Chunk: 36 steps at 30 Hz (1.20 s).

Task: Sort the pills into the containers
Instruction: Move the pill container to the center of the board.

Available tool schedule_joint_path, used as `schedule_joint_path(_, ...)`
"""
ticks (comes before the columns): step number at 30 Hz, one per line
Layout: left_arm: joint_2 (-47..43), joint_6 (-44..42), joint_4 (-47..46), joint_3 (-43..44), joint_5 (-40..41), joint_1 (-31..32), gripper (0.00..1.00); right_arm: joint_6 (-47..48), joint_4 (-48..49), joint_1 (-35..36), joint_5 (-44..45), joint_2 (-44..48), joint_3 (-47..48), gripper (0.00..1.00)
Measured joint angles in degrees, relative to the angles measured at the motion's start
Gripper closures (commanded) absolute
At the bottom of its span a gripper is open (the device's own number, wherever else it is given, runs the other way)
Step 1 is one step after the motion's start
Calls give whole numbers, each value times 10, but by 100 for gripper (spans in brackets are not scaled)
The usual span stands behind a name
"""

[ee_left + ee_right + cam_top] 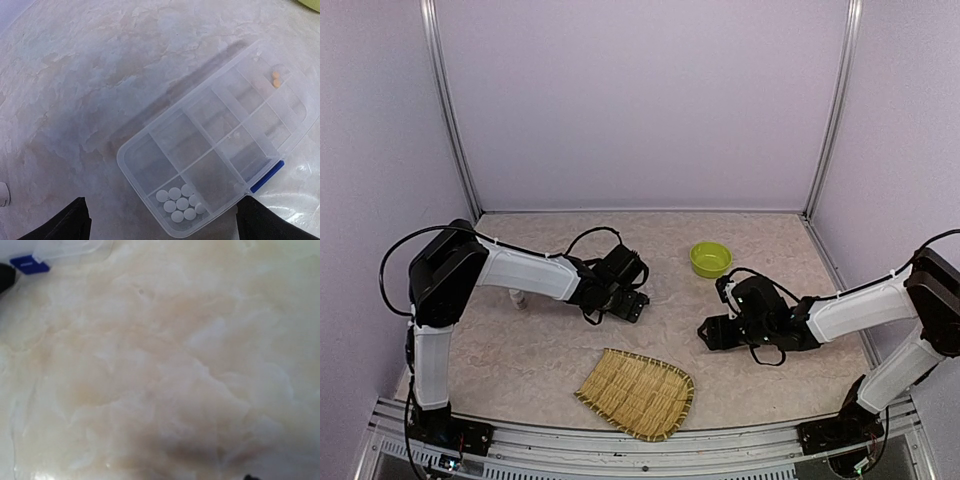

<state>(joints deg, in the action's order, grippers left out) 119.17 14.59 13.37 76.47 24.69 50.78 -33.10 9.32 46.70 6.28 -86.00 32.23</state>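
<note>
The left hand (163,198) is spread as wide as it goes and holds nothing. Its two dark fingers (70,222) stand at either side of the near end of the flat, clear plastic organiser box (197,135), which lies below them on the pale marbled surface (75,90). No part of the hand touches the box.

In the box's corner compartment nearest that hand lies a cluster of small round white pills (180,203). Two small orange pills (275,80) sit together in a compartment at the box's far end. The compartments between show only bare plastic. A blue latch (267,176) is on the box's long edge, about midway along it.

The right hand (712,332) is low over the surface on the latch side of the box. Its wrist camera catches only the latch and a corner of clear plastic. Its fingers are not shown clearly, so I cannot tell how far apart they are, but they hold nothing.

The round lime-green bowl (710,259) stands beyond the box's far end. The woven bamboo tray (637,393) lies well apart from the box, towards the arm bases.
</note>
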Motion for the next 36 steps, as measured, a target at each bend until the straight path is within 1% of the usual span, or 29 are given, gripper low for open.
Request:
schedule_joint_path(6, 20, -8, -1, 23, 10, -5, 1, -2, 0, 0, 2, 10, -14, 28)
schedule_joint_path(25, 16, -4, -1, 18, 38, -19, 1, -4, 0, -9, 4, 22, -22, 22)
schedule_joint_path(29, -7, -1, -3, -7, 31, -16, 1, -4, 0, -12, 5, 22, -22, 19)
schedule_joint_path(34, -85, 2, -10, -62, 10, -11, 1, 7, -28, -15, 18, 25, -14, 15)
schedule_joint_path(36, -126, 3, -17, -84, 1, -9, 1, 18, -48, -15, 26, 35, -5, 11)
